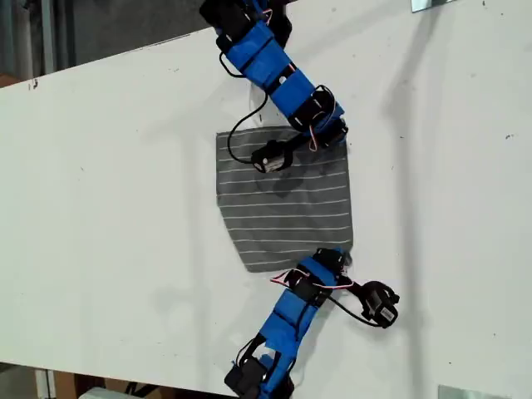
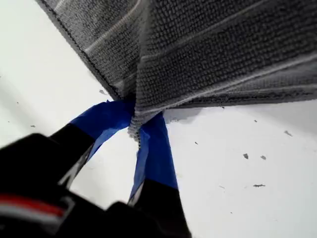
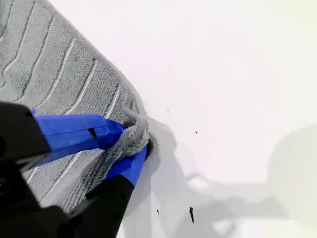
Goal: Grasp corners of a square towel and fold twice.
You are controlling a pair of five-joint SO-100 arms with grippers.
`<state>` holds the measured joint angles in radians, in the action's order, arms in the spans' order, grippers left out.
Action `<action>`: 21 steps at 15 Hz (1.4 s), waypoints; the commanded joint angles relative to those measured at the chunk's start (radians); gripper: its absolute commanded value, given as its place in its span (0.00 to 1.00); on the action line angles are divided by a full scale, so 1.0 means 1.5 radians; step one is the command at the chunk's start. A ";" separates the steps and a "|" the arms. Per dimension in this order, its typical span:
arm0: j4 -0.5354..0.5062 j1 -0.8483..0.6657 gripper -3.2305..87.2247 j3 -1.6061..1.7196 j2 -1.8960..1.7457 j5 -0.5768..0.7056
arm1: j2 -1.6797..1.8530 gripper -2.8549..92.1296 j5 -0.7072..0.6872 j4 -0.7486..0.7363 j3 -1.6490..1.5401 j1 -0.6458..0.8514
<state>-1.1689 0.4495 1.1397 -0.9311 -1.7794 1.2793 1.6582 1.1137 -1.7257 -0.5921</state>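
Observation:
The dark grey striped towel lies spread on the white table at the middle of the exterior view. My first gripper is shut on one corner, and the cloth rises bunched from its blue fingers. In the exterior view that is the towel's lower right corner, by my first gripper. My second gripper is shut on another corner, the upper right one in the exterior view, by my second gripper. The towel lies flat behind it.
Bare white table surrounds the towel in the exterior view. Metal pieces sit at that view's top right edge and bottom right edge. The table's far edge runs slanted at the upper left, with dark floor beyond.

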 commanded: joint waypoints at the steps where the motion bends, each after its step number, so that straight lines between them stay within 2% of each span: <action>1: -0.096 0.007 0.03 -0.099 -0.014 0.013 | 0.039 0.03 0.005 0.104 0.089 -0.007; 3: -0.153 0.003 0.03 -0.154 -0.027 0.016 | 0.077 0.03 0.005 0.162 0.124 -0.003; 6: -0.171 -0.027 0.03 -0.163 -0.082 0.088 | 0.139 0.03 0.002 0.211 0.124 0.038; 10: -0.200 -0.077 0.03 -0.141 -0.215 0.169 | 0.221 0.03 -0.081 0.195 0.121 0.117; 13: -0.274 -0.177 0.03 -0.102 -0.261 0.202 | 0.291 0.03 -0.142 0.198 0.084 0.199; 16: -0.261 -0.286 0.03 0.000 -0.258 0.242 | 0.397 0.03 -0.173 0.188 -0.020 0.281; 21: -0.236 -0.363 0.03 0.083 -0.304 0.272 | 0.670 0.03 -0.244 0.132 -0.268 0.439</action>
<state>-1.5355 -0.0614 1.2609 -1.3116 -1.3837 2.1813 1.3192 1.3269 -2.0847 0.0230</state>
